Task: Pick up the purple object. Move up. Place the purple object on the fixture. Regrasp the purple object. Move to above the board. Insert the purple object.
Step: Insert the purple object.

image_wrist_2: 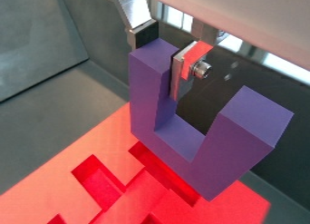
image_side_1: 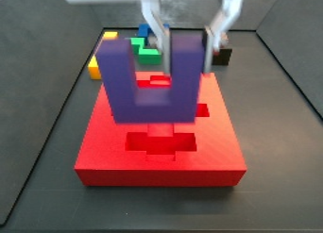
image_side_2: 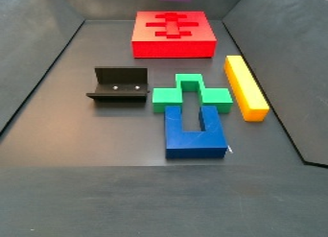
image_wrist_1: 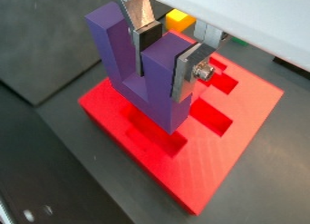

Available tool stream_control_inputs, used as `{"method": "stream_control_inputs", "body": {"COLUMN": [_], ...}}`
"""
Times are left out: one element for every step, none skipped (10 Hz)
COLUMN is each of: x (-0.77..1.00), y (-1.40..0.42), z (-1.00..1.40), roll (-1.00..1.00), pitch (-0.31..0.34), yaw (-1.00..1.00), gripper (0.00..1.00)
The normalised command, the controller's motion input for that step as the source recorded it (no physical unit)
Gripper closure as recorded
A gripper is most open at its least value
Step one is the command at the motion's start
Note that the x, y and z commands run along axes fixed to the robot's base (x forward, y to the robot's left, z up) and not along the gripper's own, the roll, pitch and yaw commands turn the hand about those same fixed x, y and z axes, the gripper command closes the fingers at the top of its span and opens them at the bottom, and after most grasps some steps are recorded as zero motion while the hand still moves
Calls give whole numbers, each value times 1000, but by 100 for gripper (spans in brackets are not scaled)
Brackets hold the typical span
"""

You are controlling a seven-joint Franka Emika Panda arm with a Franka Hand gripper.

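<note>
The gripper (image_wrist_1: 166, 57) is hanging over the board (image_wrist_1: 230, 160) and is pinching one prong of the purple object (image_wrist_1: 143, 69) between its two silver fingers (image_wrist_1: 191, 67). In both wrist views the dark pads are pressing on the two faces of that prong, and the other prong is standing free beside it. The purple object (image_wrist_2: 200, 137) is in the air with its prongs pointing up and its closed base pointing down toward the board (image_wrist_2: 54, 187); whether the base is touching the red surface, I cannot tell.

In a side view the purple object (image_side_1: 154, 78) is covering the middle recess of the board (image_side_1: 158, 171), and another recess is lying open at 6 o'clock from it.

In a side view taken from the far end, the board (image_side_2: 205, 47) is lying at 12 o'clock on the dark floor. The fixture (image_side_2: 121, 84) is standing at 9 o'clock from the green block (image_side_2: 193, 93). The blue block (image_side_2: 195, 135) is touching the green block at its 6 o'clock side. The yellow bar (image_side_2: 245, 85) is lying at 3 o'clock from both, just beside them. Only a small purple edge is showing at the top border of this view.
</note>
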Motion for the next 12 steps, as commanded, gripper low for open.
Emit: {"method": "stream_control_inputs", "body": {"x": [171, 177, 203, 89, 0, 0, 23, 171, 163, 77, 17, 3], "y": [-337, -249, 0, 31, 80, 14, 0, 0, 0, 37, 86, 60], "z": [-320, -266, -246, -351, -383, -349, -271, -74, -66, -103, -89, -89], "roll": [349, 274, 71, 0, -33, -57, -61, -44, -7, 0, 0, 0], "pitch": [0, 4, 0, 0, 0, 0, 0, 0, 0, 0, 0, 0], "yaw": [66, 0, 0, -11, -17, 0, 0, 0, 0, -74, -123, -126], "gripper": [100, 100, 100, 100, 100, 100, 100, 100, 100, 100, 100, 100]}}
